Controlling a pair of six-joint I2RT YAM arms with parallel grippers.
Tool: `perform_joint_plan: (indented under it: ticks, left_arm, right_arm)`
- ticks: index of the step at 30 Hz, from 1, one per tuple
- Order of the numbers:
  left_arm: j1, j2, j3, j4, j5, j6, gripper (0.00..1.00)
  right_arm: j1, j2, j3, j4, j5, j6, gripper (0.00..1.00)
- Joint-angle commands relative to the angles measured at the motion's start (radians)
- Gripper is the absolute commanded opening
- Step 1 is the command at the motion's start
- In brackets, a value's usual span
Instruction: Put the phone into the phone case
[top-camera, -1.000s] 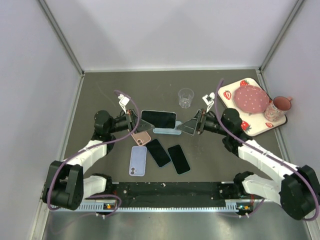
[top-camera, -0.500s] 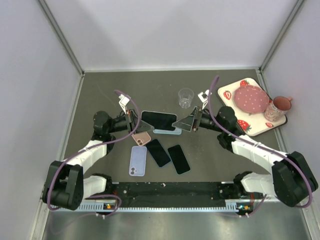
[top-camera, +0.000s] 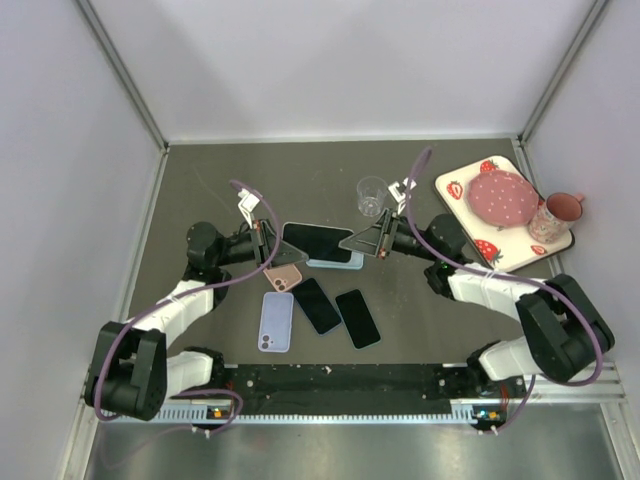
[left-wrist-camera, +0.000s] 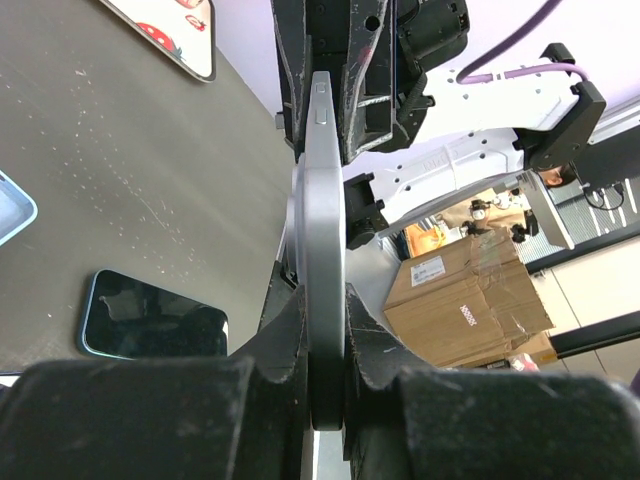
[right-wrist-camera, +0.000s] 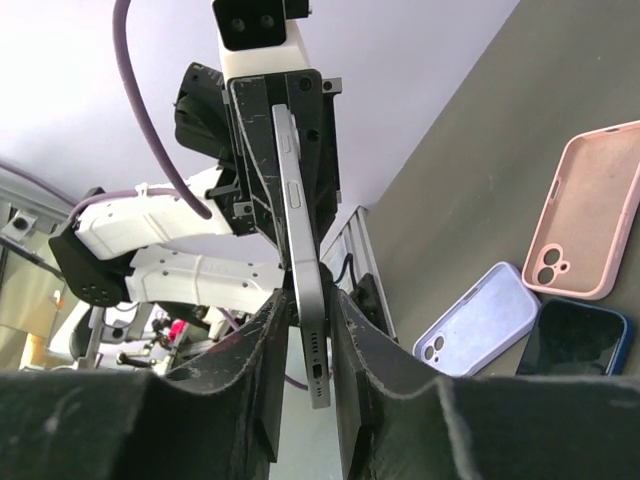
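A dark-screened phone (top-camera: 316, 240) hangs above the table, held by its left end between both grippers. My left gripper (top-camera: 268, 244) is shut on its left end. In the left wrist view the phone (left-wrist-camera: 322, 200) runs edge-on out of the left gripper (left-wrist-camera: 325, 290). My right gripper (top-camera: 370, 243) has its fingers closing around the right end. In the right wrist view the phone (right-wrist-camera: 298, 200) stands edge-on in the right gripper (right-wrist-camera: 312, 300). A light blue phone case (top-camera: 338, 263) lies flat just below the phone.
A pink case (top-camera: 283, 275), a lavender case (top-camera: 276, 322) and two dark phones (top-camera: 317, 305) (top-camera: 357, 318) lie in front. A clear cup (top-camera: 371, 195) stands behind the right gripper. A strawberry tray (top-camera: 512, 258) with a pink plate (top-camera: 503, 197) and a pink mug (top-camera: 556, 215) sit at the right.
My right gripper has moved left onto the phone's right end and is closing from wide open. The left gripper and the phone have stayed in place.
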Motion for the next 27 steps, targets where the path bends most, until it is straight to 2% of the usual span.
perform_joint_plan:
  ticks: [1,4,5,8,10,14,17,18,19,21,22,25,26,27]
  left_arm:
    - [0.003,-0.025,0.01,0.084,0.003,0.005,0.0]
    - [0.003,-0.015,0.01,0.08,0.0,0.008,0.0]
    - [0.003,-0.014,0.008,0.085,-0.002,0.006,0.0]
    - [0.003,-0.009,0.008,0.084,0.0,0.012,0.0]
    - [0.003,-0.005,0.008,0.084,-0.004,0.015,0.01]
    - [0.004,-0.005,0.017,0.062,0.003,0.037,0.2]
    - [0.004,-0.021,0.034,-0.034,-0.006,0.106,0.36]
    - [0.004,-0.035,0.045,-0.062,-0.01,0.142,0.51]
    - [0.004,-0.044,0.049,-0.126,-0.016,0.164,0.58]
    - [0.004,-0.073,0.068,-0.197,-0.034,0.24,0.63]
    - [0.006,-0.084,0.077,-0.299,-0.043,0.279,0.67]
    - [0.004,-0.123,0.126,-0.48,-0.12,0.435,0.71]
    - [0.004,-0.13,0.141,-0.613,-0.146,0.475,0.71]
    - [0.004,-0.141,0.169,-0.666,-0.204,0.549,0.72]
  right_arm:
    - [0.023,0.006,0.017,0.111,-0.036,0.022,0.22]
    - [0.026,-0.008,0.018,0.054,-0.036,-0.008,0.18]
    - [0.026,-0.011,0.02,0.037,-0.035,-0.025,0.11]
    - [0.026,-0.028,0.017,-0.019,-0.026,-0.062,0.0]
    - [0.026,-0.042,0.018,-0.073,-0.017,-0.082,0.0]
    - [0.026,-0.079,0.03,-0.225,0.029,-0.16,0.0]
    - [0.026,-0.113,0.052,-0.363,0.072,-0.241,0.0]
    - [0.026,-0.123,0.072,-0.407,0.082,-0.263,0.0]
    - [0.026,-0.131,0.082,-0.45,0.104,-0.29,0.0]
    - [0.025,-0.157,0.118,-0.581,0.129,-0.364,0.0]
    - [0.025,-0.171,0.128,-0.627,0.172,-0.393,0.0]
    - [0.02,-0.223,0.176,-0.835,0.29,-0.502,0.0]
    - [0.014,-0.234,0.193,-0.871,0.305,-0.545,0.0]
    - [0.008,-0.255,0.195,-0.916,0.315,-0.559,0.0]
